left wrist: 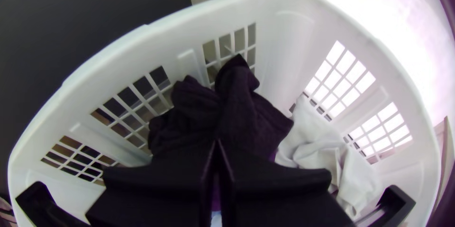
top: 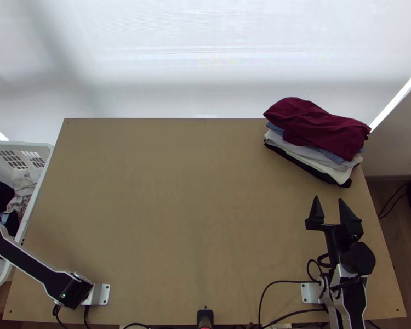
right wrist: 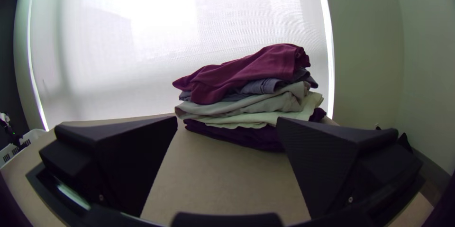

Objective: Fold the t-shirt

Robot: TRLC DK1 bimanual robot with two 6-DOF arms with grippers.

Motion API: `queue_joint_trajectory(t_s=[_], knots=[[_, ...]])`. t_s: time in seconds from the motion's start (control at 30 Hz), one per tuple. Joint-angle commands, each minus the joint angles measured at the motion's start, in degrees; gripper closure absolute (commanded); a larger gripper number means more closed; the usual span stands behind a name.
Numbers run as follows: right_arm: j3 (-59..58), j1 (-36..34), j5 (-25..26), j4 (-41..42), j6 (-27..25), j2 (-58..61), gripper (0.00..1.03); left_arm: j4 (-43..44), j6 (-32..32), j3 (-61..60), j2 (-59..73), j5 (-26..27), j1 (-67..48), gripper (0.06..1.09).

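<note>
In the top view the right gripper (top: 329, 200) stands open over the table's right side, nearer the front than a stack of folded clothes (top: 326, 131) topped by a dark red cloth. The right wrist view shows the same gripper (right wrist: 227, 120) with nothing between its wide-apart fingers, the clothes stack (right wrist: 251, 106) beyond them. In the left wrist view the left gripper (left wrist: 217, 142) is shut over the laundry basket (left wrist: 284, 6), its tips against a bunched dark cloth (left wrist: 204, 106). Whether they pinch any cloth is hidden. A white cloth (left wrist: 313, 137) lies loosely beside the dark one.
The table (top: 178, 203) has bare wood across its middle. The basket (top: 35, 147) stands against its left edge, with the left arm (top: 35, 267) reaching over it. Black cables (top: 282, 282) run along the near edge by the right arm's base.
</note>
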Motion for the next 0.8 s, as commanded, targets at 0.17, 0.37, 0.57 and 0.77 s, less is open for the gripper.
queue_joint_trajectory(t_s=[0.17,0.37,0.57,0.77], knots=[[-0.3,-0.2,0.5,-0.9,-0.4,-0.2,0.05,-1.8,-9.4,1.0,-19.4,1.0,-0.5,1.05],[-0.3,-0.2,0.5,-1.0,-0.4,-0.2,0.05,-1.2,-13.4,1.0,-30.9,2.9,-0.5,1.05],[-0.3,-0.2,0.5,-0.9,-0.4,-0.2,0.05,3.7,-16.9,1.0,-39.3,3.3,0.5,1.05],[-0.3,-0.2,0.5,-0.9,-0.4,-0.2,0.05,7.2,-21.1,0.9,-45.3,3.3,2.5,1.05]])
